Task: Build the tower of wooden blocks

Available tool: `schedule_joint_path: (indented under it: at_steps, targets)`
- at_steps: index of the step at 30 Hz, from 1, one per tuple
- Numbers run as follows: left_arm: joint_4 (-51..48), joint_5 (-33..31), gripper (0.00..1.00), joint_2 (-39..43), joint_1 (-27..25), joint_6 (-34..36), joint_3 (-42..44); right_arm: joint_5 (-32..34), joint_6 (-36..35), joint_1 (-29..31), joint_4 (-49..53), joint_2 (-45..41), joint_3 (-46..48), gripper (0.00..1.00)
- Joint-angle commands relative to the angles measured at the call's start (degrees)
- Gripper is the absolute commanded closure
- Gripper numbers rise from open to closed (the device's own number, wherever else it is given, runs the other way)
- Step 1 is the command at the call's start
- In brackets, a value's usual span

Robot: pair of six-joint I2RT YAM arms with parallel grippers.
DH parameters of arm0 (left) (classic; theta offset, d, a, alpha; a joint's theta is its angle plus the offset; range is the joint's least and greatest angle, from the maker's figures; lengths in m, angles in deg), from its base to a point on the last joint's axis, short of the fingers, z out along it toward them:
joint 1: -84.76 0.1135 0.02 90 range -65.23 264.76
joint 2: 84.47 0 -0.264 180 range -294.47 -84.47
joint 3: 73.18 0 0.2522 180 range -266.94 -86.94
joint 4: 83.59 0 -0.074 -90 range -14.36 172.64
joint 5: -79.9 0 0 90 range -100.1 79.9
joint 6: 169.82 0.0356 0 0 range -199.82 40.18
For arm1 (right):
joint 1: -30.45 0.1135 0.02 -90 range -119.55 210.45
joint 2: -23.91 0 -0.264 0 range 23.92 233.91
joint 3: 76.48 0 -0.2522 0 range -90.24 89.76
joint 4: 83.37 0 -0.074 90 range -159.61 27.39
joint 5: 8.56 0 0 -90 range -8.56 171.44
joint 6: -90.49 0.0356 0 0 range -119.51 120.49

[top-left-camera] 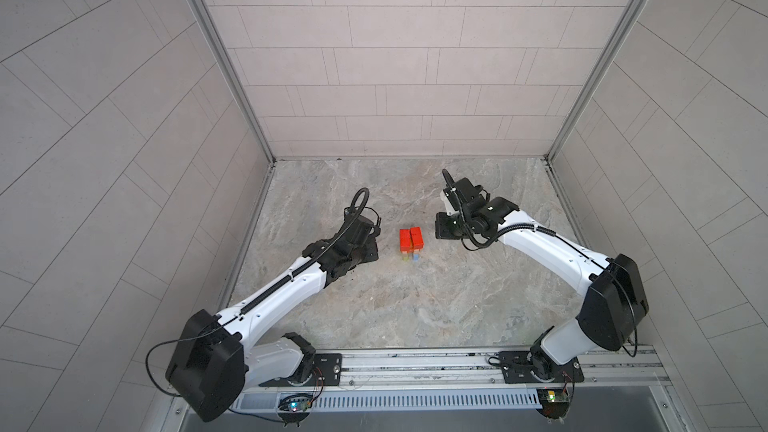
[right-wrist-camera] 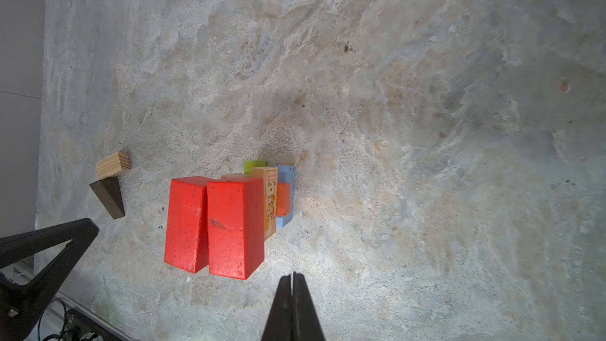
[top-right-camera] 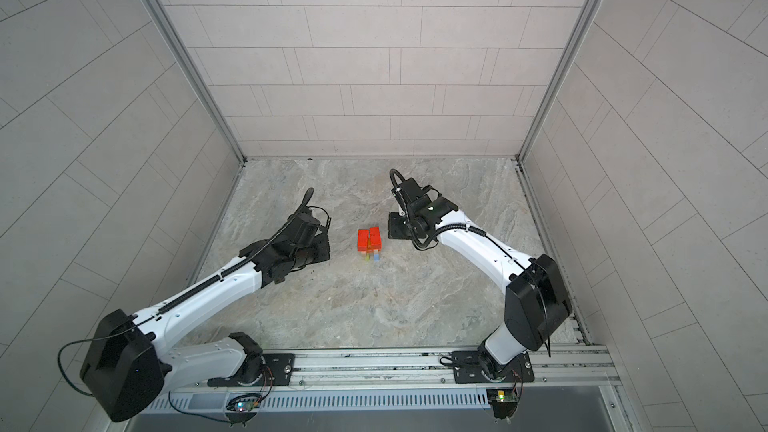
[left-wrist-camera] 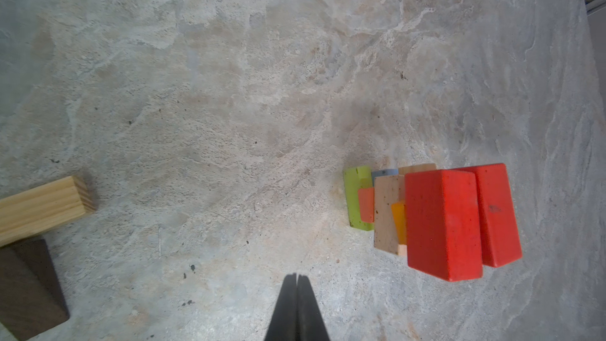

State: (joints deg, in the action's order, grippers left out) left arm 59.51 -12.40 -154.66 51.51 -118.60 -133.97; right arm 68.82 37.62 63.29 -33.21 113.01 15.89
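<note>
The crisscross tower [top-left-camera: 411, 243] of painted wood blocks, two red bricks [left-wrist-camera: 442, 224] topmost, stands between the arms. Orange print on its tan block [right-wrist-camera: 270, 198] looks too blurred to read. The left gripper [left-wrist-camera: 296, 278] and right gripper [right-wrist-camera: 292, 275], low on either side of the tower, are pressed together, empty.

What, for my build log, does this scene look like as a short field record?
tower: crisscross stack, mid-table
top layer: two red blocks, side by side
lowest layer: green block and blue block
loose pieces: tan block and dark brown block, on the table, apart from the tower
left tool: shut, empty
right tool: shut, empty
</note>
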Motion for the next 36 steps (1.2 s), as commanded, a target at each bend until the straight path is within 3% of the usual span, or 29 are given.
schedule_joint_path:
  at_steps: [1,18,36]
  targets:
    - [-0.6,3.1,1.00,-1.9,0.3,-0.3,-2.9,-2.7,-0.5,-0.2,-2.1,1.1,0.2,1.00]
    - [0.9,5.1,1.00,-12.5,-1.9,-1.8,-10.4,-7.7,-0.5,-0.8,-6.3,5.5,1.5,1.00]
    - [1.8,4.9,1.00,-17.3,-4.6,-2.4,-14.2,-10.4,0.2,-0.8,-8.3,6.6,3.0,1.00]
